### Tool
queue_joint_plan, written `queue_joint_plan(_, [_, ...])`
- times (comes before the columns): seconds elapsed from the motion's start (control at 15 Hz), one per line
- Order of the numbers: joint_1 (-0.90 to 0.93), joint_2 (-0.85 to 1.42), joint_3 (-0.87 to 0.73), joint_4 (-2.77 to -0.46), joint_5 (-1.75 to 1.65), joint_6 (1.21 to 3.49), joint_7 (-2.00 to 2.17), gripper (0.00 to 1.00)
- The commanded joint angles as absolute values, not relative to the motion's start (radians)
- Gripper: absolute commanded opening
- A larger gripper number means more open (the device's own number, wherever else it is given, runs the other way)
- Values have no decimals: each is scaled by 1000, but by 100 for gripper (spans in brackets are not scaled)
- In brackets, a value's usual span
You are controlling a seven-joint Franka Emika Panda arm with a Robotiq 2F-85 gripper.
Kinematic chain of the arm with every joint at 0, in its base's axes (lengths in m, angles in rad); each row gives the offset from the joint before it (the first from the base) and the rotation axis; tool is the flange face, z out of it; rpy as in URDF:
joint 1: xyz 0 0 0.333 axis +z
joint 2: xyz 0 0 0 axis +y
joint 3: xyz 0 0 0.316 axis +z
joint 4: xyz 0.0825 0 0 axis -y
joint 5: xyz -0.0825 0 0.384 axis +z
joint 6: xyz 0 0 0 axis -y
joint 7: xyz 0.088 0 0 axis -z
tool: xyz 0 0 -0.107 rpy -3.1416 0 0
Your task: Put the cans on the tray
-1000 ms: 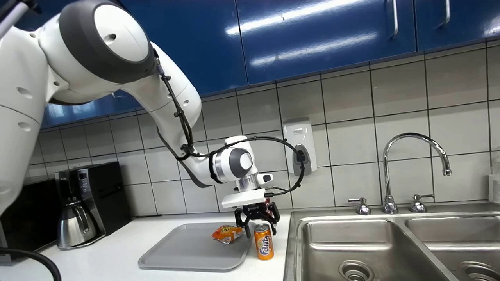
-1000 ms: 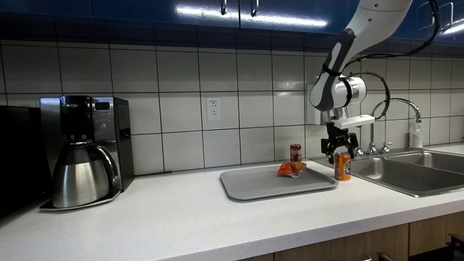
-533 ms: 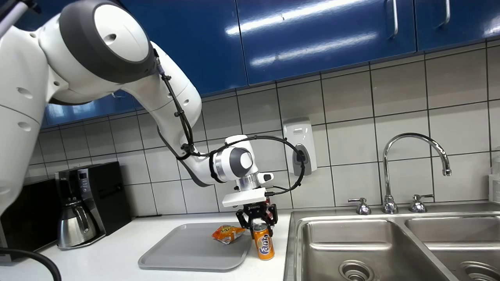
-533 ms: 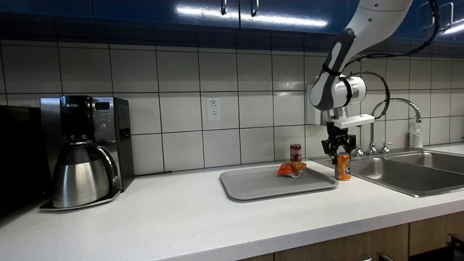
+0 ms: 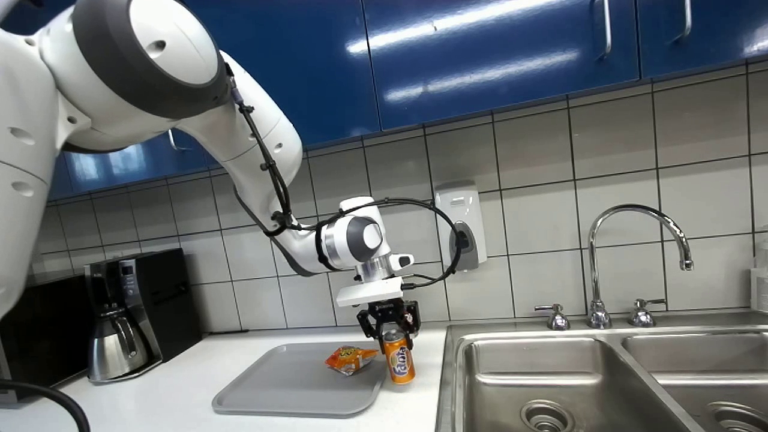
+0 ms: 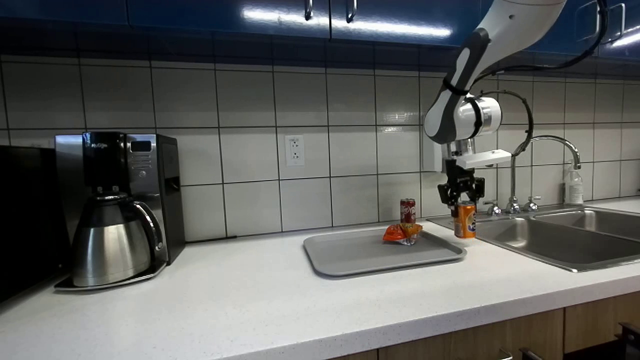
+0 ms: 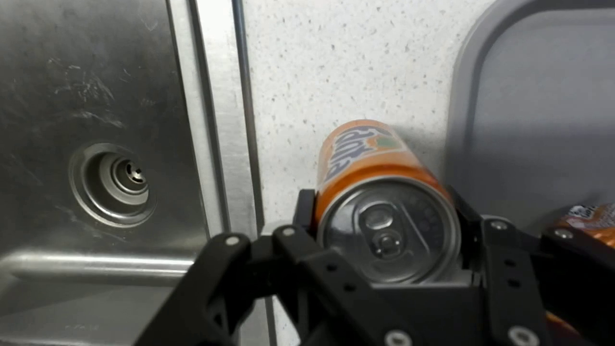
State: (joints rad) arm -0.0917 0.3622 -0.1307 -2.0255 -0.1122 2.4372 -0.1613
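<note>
My gripper [image 5: 396, 347] is shut on the upper part of the orange can [image 5: 399, 364]. The wrist view shows a finger against each side of this can [image 7: 372, 154], its silver lid facing the camera. In an exterior view the held can [image 6: 466, 223] hangs just above the counter, close to the right end of the grey tray [image 6: 360, 256]. The can leans slightly. Behind the tray stands the dark red can [image 6: 407, 211], upright near the tiled wall; from the opposite exterior camera it is mostly hidden behind the gripper.
An orange snack packet [image 6: 401, 233] lies on the tray at its back right. The steel sink [image 5: 540, 384] with its tall faucet [image 5: 639, 209] adjoins the counter close to the held can. A coffee maker [image 6: 120, 210] stands far left, and blue cabinets [image 5: 480, 60] hang overhead.
The gripper's jaws have closed on the orange can. Gripper and can have then risen off the counter, shifting slightly left in both exterior views. Tray, packet and red can have stayed put.
</note>
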Motion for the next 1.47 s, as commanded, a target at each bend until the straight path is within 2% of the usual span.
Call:
queue_joint_plan(0.0, [-106, 268, -86, -2046, -81, 2407, -202, 38])
queue_joint_plan(1.4, [84, 155, 100, -2181, -72, 2432, -159, 38])
